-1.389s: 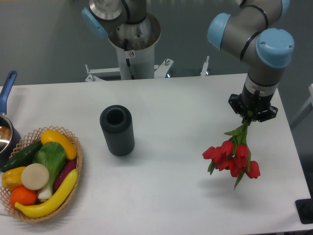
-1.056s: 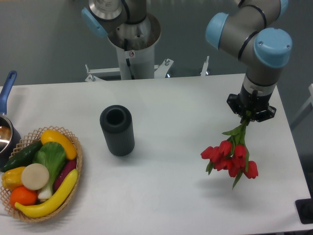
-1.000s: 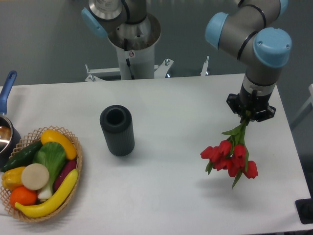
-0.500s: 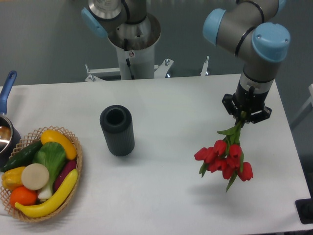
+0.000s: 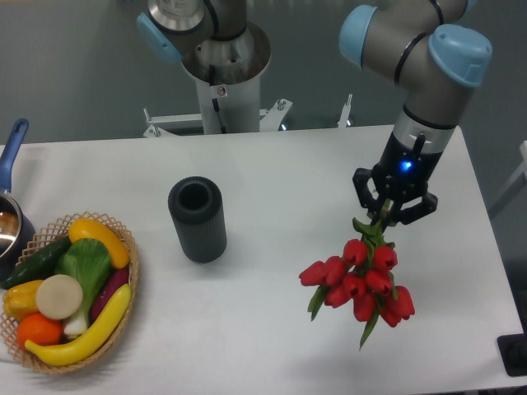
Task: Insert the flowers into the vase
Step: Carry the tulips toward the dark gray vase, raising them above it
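The tool (image 5: 384, 210) is clenched on the stem ends of the flowers (image 5: 356, 282), which hang blooms-down above the right of the tabletop (image 5: 280, 173), well apart from the upright vase (image 5: 198, 219). Held this way, the buds would likely meet the narrow mouth first and crush. A sideways bump could also tip the vase toward the basket (image 5: 123, 309).

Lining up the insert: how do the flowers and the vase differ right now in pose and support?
The flowers hang in the air from the gripper, buds down, stems up; the vase stands upright on the table, mouth up and empty. The flowers are right of the table's centre, the vase left.
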Robot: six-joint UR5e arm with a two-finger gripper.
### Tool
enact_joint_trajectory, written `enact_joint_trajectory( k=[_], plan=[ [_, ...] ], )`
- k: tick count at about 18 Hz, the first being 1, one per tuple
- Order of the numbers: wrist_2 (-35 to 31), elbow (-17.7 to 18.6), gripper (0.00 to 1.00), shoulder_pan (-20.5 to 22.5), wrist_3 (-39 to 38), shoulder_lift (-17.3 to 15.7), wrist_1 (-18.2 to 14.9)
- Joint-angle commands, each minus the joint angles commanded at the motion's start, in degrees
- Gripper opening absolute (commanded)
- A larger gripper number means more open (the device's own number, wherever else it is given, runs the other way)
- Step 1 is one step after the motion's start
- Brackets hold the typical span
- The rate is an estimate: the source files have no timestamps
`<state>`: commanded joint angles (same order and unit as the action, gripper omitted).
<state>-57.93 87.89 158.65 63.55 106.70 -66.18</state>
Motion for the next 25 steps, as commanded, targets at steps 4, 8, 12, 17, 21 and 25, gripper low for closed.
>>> enact_joint_trajectory(
  k=[4, 8, 12, 17, 21, 25],
  plan=[
    [6.59, 0.09, 0.03, -0.35, -1.24, -0.52, 0.17],
    [17.31, 2.27, 0.04, -0.27, -5.28, -1.23, 4.55],
    [23.55, 11.49, 0.04, -0.27, -9.58, -3.69, 19.83],
    [30.15, 16.51, 0.04, 0.08, -10.21, -6.67, 22.94],
    [36.82, 18.98, 0.04, 0.61, -10.12, -8.35, 23.12],
    [42.02, 21.69, 0.04, 1.14, -9.86, -11.06, 23.12]
  ],
)
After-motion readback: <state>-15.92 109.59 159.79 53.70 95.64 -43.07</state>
